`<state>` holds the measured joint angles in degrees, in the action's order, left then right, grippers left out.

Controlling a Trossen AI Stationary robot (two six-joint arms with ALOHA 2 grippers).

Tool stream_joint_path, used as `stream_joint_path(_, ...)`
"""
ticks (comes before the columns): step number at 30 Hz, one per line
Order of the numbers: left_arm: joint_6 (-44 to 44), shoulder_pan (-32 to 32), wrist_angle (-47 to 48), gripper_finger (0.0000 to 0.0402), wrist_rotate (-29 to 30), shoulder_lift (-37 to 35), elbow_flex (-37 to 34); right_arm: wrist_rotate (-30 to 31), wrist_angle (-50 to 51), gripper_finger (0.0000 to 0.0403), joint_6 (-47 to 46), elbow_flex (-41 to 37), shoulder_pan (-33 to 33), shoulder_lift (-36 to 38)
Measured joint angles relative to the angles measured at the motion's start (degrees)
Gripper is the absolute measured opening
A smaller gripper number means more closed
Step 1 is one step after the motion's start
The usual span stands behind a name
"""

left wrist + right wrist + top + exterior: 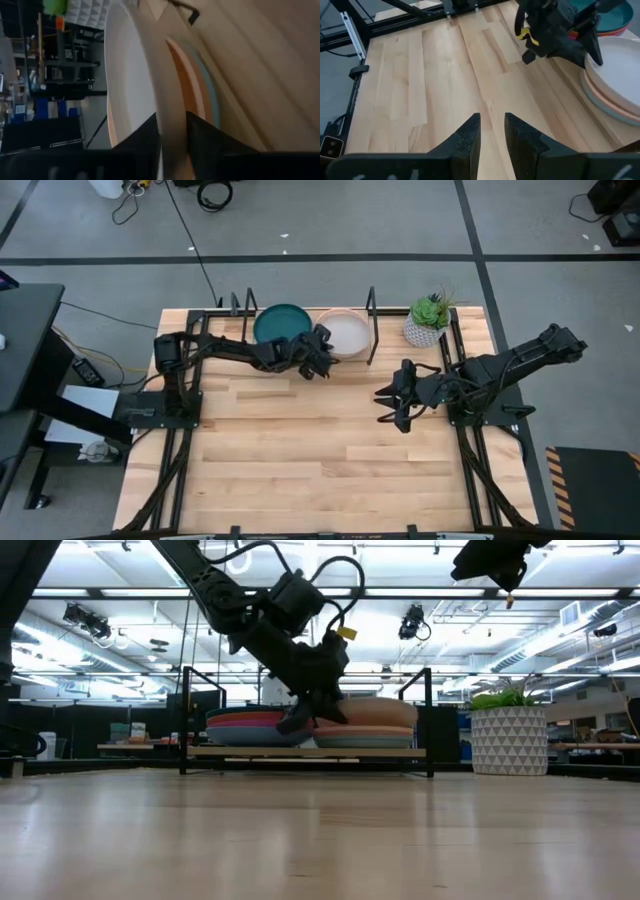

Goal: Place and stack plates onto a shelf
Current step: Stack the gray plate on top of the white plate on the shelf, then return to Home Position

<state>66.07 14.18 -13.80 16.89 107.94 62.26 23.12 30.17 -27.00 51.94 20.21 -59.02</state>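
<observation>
The shelf (pixel 250 752) stands at the table's far edge and carries two stacks of plates. The left stack is topped by a dark teal plate (pixel 282 323), with pink and blue rims (pixel 245 725) below it. The right stack is topped by a cream plate (pixel 348 334) over orange and light blue ones (pixel 200 85). My left gripper (pixel 322 352) is at the cream plate's near-left rim, slightly open and opening around it. My right gripper (pixel 392 398) hangs above the table, right of centre, slightly open and holding nothing. My left gripper has the cream plate's rim (pixel 171 117) between its two fingers, one finger (pixel 147 137) on the upper face and the other under the rim. It comes slanting down from the table's left and near side. The plate lies on the right stack.
A potted plant in a white patterned pot (pixel 428 322) stands right of the shelf, near my right arm. Black upright frames (pixel 372 320) close the shelf's ends. The wooden tabletop (pixel 300 450) in front of the shelf is bare.
</observation>
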Motion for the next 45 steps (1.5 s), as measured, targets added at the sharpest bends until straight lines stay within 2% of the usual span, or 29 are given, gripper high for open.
stream_joint_path(6,-4.55,-0.43,-0.47,0.0171,-1.49,-1.35,0.00,-0.03,0.18,0.0094,0.08,0.00,0.00,0.00)
stream_joint_path(9,-8.98,-0.82,-0.48,0.0204,-8.56,-3.51,0.09,-0.05,0.29,0.0094,0.10,0.00,0.00,0.00)
stream_joint_path(12,-13.82,-0.42,-1.06,0.0218,-16.70,-4.87,0.07,-0.05,0.42,0.0094,-0.03,0.00,0.16,0.00)
stream_joint_path(16,-19.46,1.41,-3.05,0.0212,-17.73,-4.58,0.07,-0.05,0.39,0.0094,-0.25,0.00,0.91,0.00)
stream_joint_path(24,-24.94,3.35,-2.08,0.0179,-9.06,-2.29,-0.01,3.28,0.33,0.0094,-0.29,0.00,2.72,0.02)
stream_joint_path(30,-23.09,3.14,-1.71,0.0167,-8.11,-0.10,0.03,3.34,0.30,0.0094,-0.03,0.00,2.73,0.00)
stream_joint_path(35,-21.96,1.95,-1.90,0.0166,-5.11,-1.46,-0.16,3.36,0.31,0.0094,0.02,0.00,2.73,0.00)
stream_joint_path(40,-28.77,0.58,-1.58,0.0165,-8.44,-8.51,0.11,3.88,0.43,0.0094,1.77,-0.27,2.80,0.02)
stream_joint_path(45,-35.58,0.06,6.55,0.0140,-20.18,-14.77,-0.32,6.58,-0.23,0.0094,1.48,-5.03,3.34,1.52)
